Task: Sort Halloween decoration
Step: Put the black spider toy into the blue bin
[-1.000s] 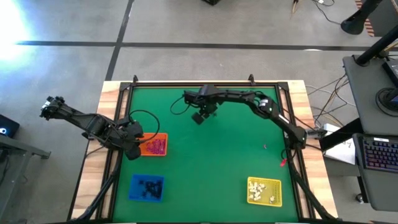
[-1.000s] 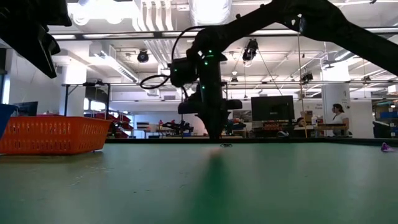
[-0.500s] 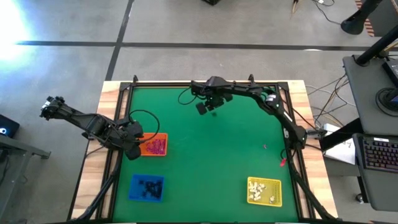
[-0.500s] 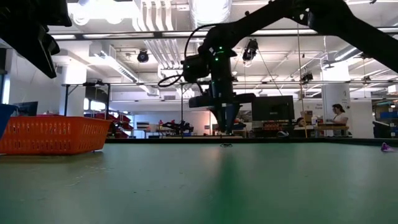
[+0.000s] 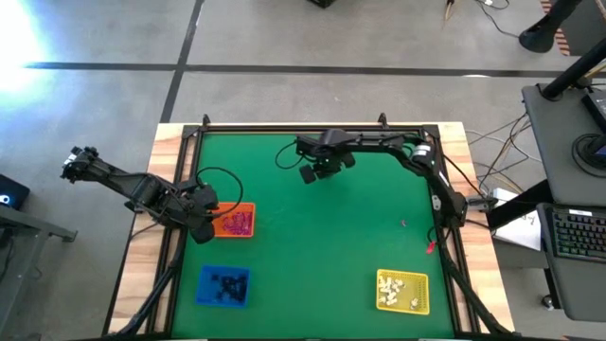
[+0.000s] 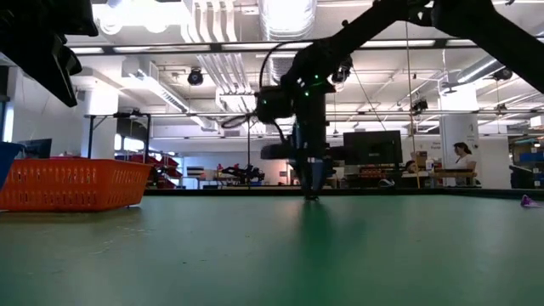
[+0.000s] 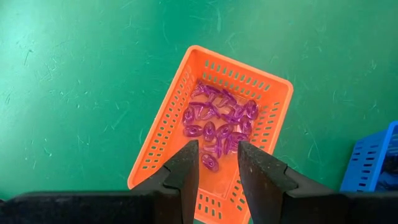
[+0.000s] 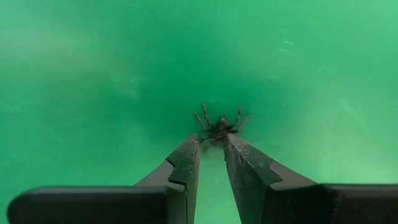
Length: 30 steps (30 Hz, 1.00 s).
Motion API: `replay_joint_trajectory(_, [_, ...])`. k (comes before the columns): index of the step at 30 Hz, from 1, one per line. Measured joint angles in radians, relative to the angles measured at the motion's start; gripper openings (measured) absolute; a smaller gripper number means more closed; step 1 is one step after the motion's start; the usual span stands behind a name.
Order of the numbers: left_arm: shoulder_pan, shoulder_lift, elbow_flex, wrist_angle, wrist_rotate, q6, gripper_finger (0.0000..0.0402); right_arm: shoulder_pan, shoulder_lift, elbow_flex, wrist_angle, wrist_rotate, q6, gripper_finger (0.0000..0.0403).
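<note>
Right hand (image 8: 211,155) is straddling a black spider trinket (image 8: 219,129) on the green table (image 5: 312,256), fingers slightly apart; it should be centring and closing gently. Left hand (image 7: 217,163), open, is waiting over the orange tray (image 7: 174,149).

An orange tray (image 5: 237,222), a blue tray (image 5: 224,286) and a yellow tray (image 5: 402,291) sit on the green table (image 5: 322,246).

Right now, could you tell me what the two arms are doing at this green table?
The right hand is down at the green mat near the table's far edge, its fingers either side of a small black plastic spider, not visibly gripping it. The left hand hovers open over the orange slotted plastic tray of pinkish-purple trinkets. Black pieces fill the blue tray, white ones the yellow tray. One pinkish trinket lies loose on the mat.
</note>
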Motion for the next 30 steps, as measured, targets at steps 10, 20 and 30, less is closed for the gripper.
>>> replay_joint_trajectory(10, [0.000,0.000,0.000,0.002,0.000,0.004,0.0094,-0.016,-0.005,-0.072,0.036,-0.011,-0.040,0.0084])
replay_joint_trajectory(20, [0.000,0.000,0.000,0.027,0.000,0.004,0.0094,-0.033,0.005,-0.084,0.071,-0.018,-0.099,0.0062])
replay_joint_trajectory(30, [0.000,0.003,0.000,0.032,-0.001,0.008,0.0094,-0.033,0.011,-0.127,0.107,-0.011,-0.085,0.0009])
